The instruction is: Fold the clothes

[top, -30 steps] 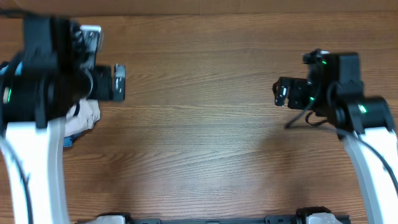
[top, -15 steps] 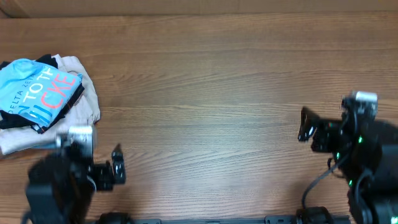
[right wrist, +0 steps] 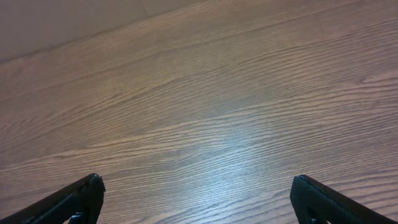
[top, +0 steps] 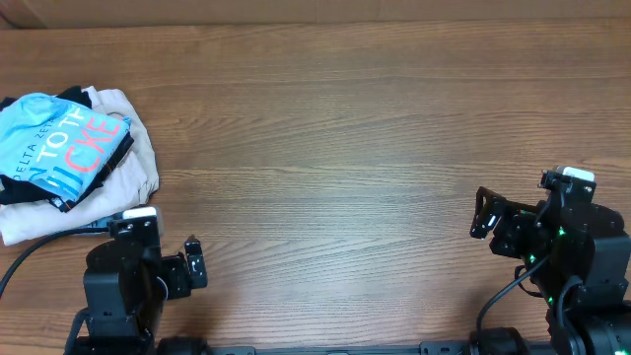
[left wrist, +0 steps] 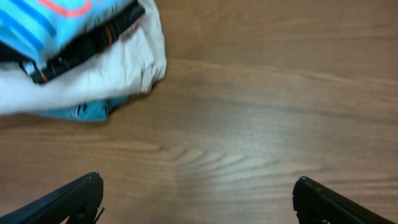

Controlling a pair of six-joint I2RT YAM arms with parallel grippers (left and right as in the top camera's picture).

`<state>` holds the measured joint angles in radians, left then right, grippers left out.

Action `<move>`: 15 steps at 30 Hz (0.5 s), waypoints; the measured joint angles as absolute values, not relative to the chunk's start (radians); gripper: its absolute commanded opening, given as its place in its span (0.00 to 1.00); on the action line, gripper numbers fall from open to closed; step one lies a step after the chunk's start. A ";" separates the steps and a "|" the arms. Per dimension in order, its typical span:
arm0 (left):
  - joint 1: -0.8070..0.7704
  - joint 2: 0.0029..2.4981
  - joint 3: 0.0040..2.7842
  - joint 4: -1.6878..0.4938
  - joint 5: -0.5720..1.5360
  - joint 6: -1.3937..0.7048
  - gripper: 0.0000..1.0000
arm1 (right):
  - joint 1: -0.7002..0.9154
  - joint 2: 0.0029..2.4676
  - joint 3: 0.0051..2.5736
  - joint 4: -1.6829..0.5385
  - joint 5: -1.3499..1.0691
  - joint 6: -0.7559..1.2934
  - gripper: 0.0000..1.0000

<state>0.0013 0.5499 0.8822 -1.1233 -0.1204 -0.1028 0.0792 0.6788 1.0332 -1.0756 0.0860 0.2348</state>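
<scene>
Overhead view: a sky-blue T-shirt (top: pixel 54 143) is recorded at the upper left of the frame, lying on top of a small pile of garments on the wooden table (top: pixel 345 148). White and coral-red lettering is seen on its upper face. Its left part is cut off by the frame edge. Beneath it a black garment (top: pixel 22 191) shows at the edges, and under that a cream garment (top: pixel 136 148) spreads out to the right and the lower side. A strip of darker blue fabric (top: pixel 95 225) shows at the pile's lower edge.

The left gripper (top: pixel 194 271) is seen at the lower left of the frame, below the pile and apart from it. In the left wrist view its two fingers (left wrist: pixel 68 202) stand at opposite lower corners, wide apart, with only bare wood between them. The same pile is seen in the upper left of that view: T-shirt (left wrist: pixel 31 25) on top, black layer (left wrist: pixel 81 53), cream layer (left wrist: pixel 118 71), darker blue fabric (left wrist: pixel 93 111) beneath.

The right gripper (top: pixel 483 212) is seen at the lower right of the overhead frame, well apart from the pile. In the right wrist view its fingers (right wrist: pixel 74 199) are likewise spread wide at the lower corners, nothing held, over bare table.
</scene>
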 measured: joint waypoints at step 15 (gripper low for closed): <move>0.001 0.551 0.882 -1.153 -0.121 -0.103 1.00 | 0.079 0.676 1.030 -1.076 0.086 0.236 1.00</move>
